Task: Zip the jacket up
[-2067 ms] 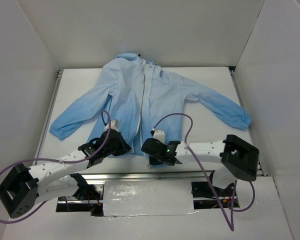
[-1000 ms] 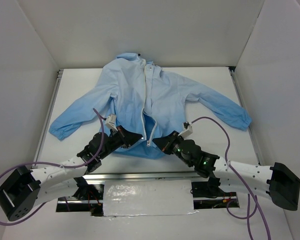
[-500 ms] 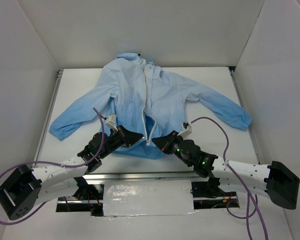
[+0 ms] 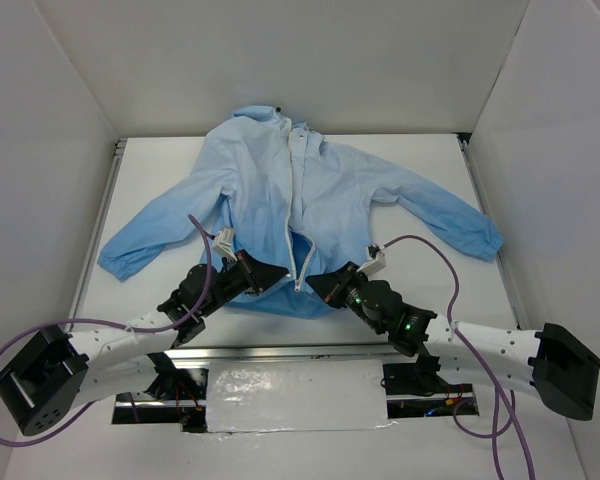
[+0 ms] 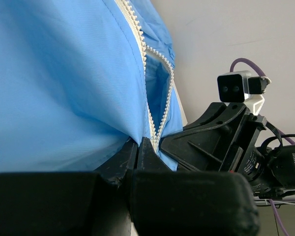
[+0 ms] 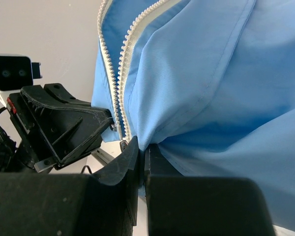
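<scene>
The light-blue jacket (image 4: 280, 195) lies spread on the white table, collar at the far side, its whitish zipper (image 4: 292, 215) running down the front centre and still parted near the hem. My left gripper (image 4: 276, 274) is shut on the jacket's hem just left of the zipper (image 5: 148, 105); the fabric (image 5: 64, 78) is pinched between its black fingers (image 5: 123, 157). On the other side of the zipper, my right gripper (image 4: 315, 284) is shut on the hem; blue cloth (image 6: 211, 78) is caught between its fingers (image 6: 125, 164), with the zipper teeth (image 6: 120, 73) just beside.
White walls (image 4: 40, 150) enclose the table on three sides. The sleeves (image 4: 140, 235) (image 4: 450, 215) stretch out left and right. Purple cables (image 4: 420, 245) loop over both arms. A metal rail (image 4: 280, 352) runs along the near table edge.
Two seconds ago both grippers were lower at the hem with the right arm folded; since then they hold the hem on each side of the zipper. Over the last second almost nothing moves.
</scene>
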You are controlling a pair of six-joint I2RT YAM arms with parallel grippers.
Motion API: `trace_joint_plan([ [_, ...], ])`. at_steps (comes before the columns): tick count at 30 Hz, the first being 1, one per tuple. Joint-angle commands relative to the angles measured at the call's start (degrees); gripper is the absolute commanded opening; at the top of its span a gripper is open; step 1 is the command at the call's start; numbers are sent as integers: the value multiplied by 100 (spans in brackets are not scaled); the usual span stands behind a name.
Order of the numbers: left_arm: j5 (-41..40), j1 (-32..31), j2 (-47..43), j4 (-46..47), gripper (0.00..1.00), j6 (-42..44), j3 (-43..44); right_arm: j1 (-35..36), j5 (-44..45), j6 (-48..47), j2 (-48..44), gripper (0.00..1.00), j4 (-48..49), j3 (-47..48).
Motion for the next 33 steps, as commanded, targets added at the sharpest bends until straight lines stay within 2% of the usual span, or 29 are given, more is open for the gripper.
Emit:
trace_joint_plan([
  [1,152,14,-19,593,0,-47,43,-47,217,-8,-88,0,363,27],
  [33,-147,14,-64,223,0,138,315,-143,-170,-201,-53,0,636,-87],
])
